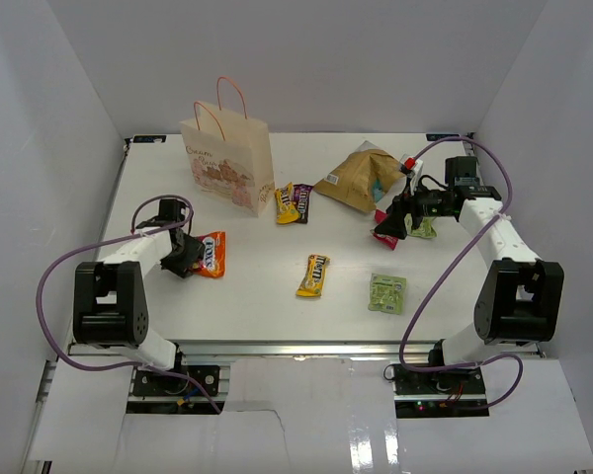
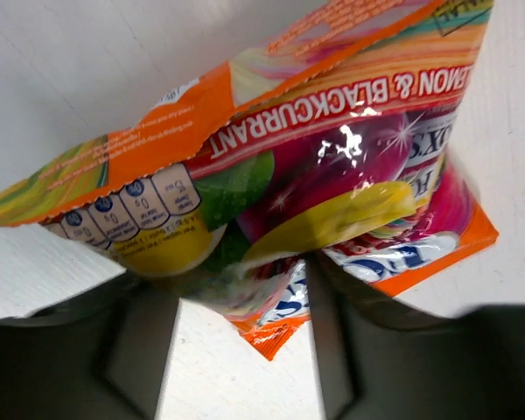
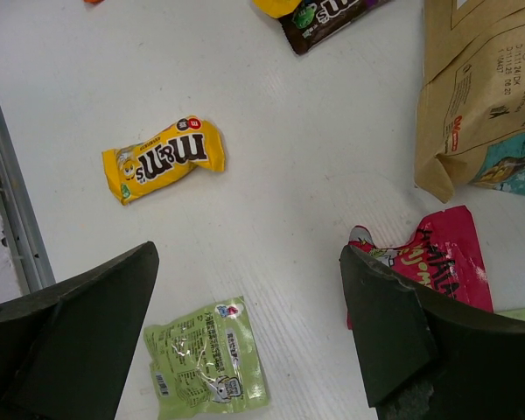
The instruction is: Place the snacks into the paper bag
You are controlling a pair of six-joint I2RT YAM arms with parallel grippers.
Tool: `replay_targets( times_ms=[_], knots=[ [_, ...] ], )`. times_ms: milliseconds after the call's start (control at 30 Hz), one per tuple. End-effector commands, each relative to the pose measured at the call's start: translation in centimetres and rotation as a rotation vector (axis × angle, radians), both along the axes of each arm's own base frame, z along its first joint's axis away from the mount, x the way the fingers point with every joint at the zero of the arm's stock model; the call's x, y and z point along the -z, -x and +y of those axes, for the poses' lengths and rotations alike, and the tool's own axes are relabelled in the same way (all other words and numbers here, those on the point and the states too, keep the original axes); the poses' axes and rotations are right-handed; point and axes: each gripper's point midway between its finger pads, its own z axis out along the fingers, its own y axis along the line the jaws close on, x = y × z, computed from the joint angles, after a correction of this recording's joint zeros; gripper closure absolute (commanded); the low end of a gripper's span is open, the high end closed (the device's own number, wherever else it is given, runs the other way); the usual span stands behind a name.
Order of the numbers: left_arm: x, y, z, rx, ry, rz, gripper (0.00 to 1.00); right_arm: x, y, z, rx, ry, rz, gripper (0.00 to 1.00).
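White walls [image 1: 326, 59] box in the table [image 1: 277, 316]. We judge nothing bagged: the paper bag [image 1: 229, 163] stands upright at upper left, its inside hidden. At upper right lies the chip bag [image 1: 356, 178], beside the right gripper [image 3: 249, 289], whose jaws stand wide and empty near the red packet [image 3: 446, 258]. At left, the left gripper [image 2: 241, 297] straddles the orange packet [image 2: 315, 166]; whether it pinches, we cannot tell. The yellow packet [image 1: 313, 275], dark brown packet [image 1: 302, 202] and light green packet [image 1: 386, 293] lie loose at centre, and nothing blocks the paper bag.

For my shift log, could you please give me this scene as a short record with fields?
paper bag: upright, far left
left end effector: straddling orange packet, grip unclear
right end effector: open, red packet beside one finger
chip bag: lying down, right of paper bag
also loose: yellow packet, light green packet
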Motion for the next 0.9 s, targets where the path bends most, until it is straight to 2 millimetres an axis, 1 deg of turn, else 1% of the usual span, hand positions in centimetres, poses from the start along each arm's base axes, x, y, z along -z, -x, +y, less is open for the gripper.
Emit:
replay_targets(
  times_ms=[0,33,67,100,167,200,233,267,300,333,367,400,433,467,500,533,567,600,667,700,733,767,800,833,867],
  knots=[
    [0.3,0.0,0.9,0.009,-0.044,0.003,0.41,-1.2,0.0,0.4,-0.021,-0.017,-0.036,0.1],
    [0.2,0.2,1.0,0.014,-0.048,0.0,0.46,-1.2,0.1,0.4,-0.021,-0.015,-0.038,0.1],
    [-0.6,0.0,1.0,0.017,-0.051,-0.028,0.51,-1.2,0.1,0.3,-0.02,-0.014,-0.038,0.1],
    [-1.0,-0.1,1.0,0.021,-0.053,-0.044,0.61,-1.2,0.2,0.3,-0.019,-0.013,-0.036,0.1],
    [-2.3,-0.3,1.0,0.04,-0.058,-0.086,0.7,-1.2,0.3,0.3,-0.019,-0.012,-0.037,0.1],
    [-3.7,-0.6,1.0,0.048,-0.061,-0.134,0.75,-1.2,0.2,0.3,-0.02,-0.012,-0.04,0.1],
    [-4.5,-0.8,1.0,0.067,-0.069,-0.158,0.84,-1.2,0.2,0.3,-0.019,-0.012,-0.036,0.1],
    [-5.5,-1.3,0.9,0.081,-0.07,-0.194,0.89,-1.3,0.2,0.4,-0.022,-0.016,-0.037,0.1],
    [-7.1,-1.7,0.8,0.098,-0.07,-0.248,0.93,-1.3,0.2,0.4,-0.022,-0.016,-0.036,0.1],
    [-8.0,-2.0,0.7,0.144,-0.081,-0.282,0.99,-1.3,0.1,0.4,-0.022,-0.018,-0.033,0.1],
    [-9.4,-2.8,0.0,0.182,-0.061,-0.341,1.0,-1.4,0.1,0.4,-0.024,-0.022,-0.032,0.1],
    [-11.6,-3.3,-0.4,0.211,-0.056,-0.417,1.0,-1.4,0.0,0.5,-0.025,-0.024,-0.03,0.1],
    [-12.9,-3.7,-0.8,0.243,-0.051,-0.467,1.0,-1.5,-0.1,0.5,-0.025,-0.025,-0.029,0.1],
    [-14.9,-4.5,-1.7,0.303,-0.038,-0.549,1.0,-1.6,-0.1,0.5,-0.028,-0.029,-0.029,0.1],
    [-16.8,-5.0,-2.0,0.325,-0.037,-0.613,1.0,-1.7,-0.2,0.5,-0.028,-0.03,-0.029,0.1],
    [-19.1,-5.1,-2.8,0.361,-0.02,-0.69,1.0,-1.8,-0.2,0.6,-0.029,-0.032,-0.028,0.1],
    [-21.4,-5.6,-3.9,0.429,0.002,-0.776,1.0,-1.9,-0.2,0.6,-0.031,-0.036,-0.03,0.1],
    [-23.3,-5.8,-4.5,0.458,0.012,-0.835,1.0,-1.9,-0.2,0.6,-0.031,-0.038,-0.03,0.1],
    [-28.8,-6.6,-5.8,0.532,0.02,-1.003,1.0,-2.1,-0.3,0.7,-0.033,-0.044,-0.03,0.1],
    [-30.7,-6.4,-7.1,0.61,0.052,-1.064,1.0,-2.0,-0.3,0.7,-0.033,-0.046,-0.026,0.1],
    [-33.6,-6.5,-7.7,0.649,0.053,-1.144,1.0,-2.1,-0.4,0.7,-0.034,-0.047,-0.028,0.1],
    [-35.5,-7.1,-8.3,0.687,0.05,-1.208,1.0,-2.3,-0.4,0.8,-0.035,-0.052,-0.028,0.1],
    [-37.0,-7.0,-9.3,0.753,0.065,-1.249,1.0,-2.3,-0.4,0.8,-0.035,-0.055,-0.024,0.1],
    [-40.0,-7.1,-9.8,0.792,0.047,-1.321,1.0,-2.3,-0.4,0.9,-0.036,-0.057,-0.023,0.1],
    [-40.5,-8.3,-10.5,0.829,0.05,-1.341,1.0,-2.3,-0.4,0.9,-0.037,-0.06,-0.024,0.1]
  ],
)
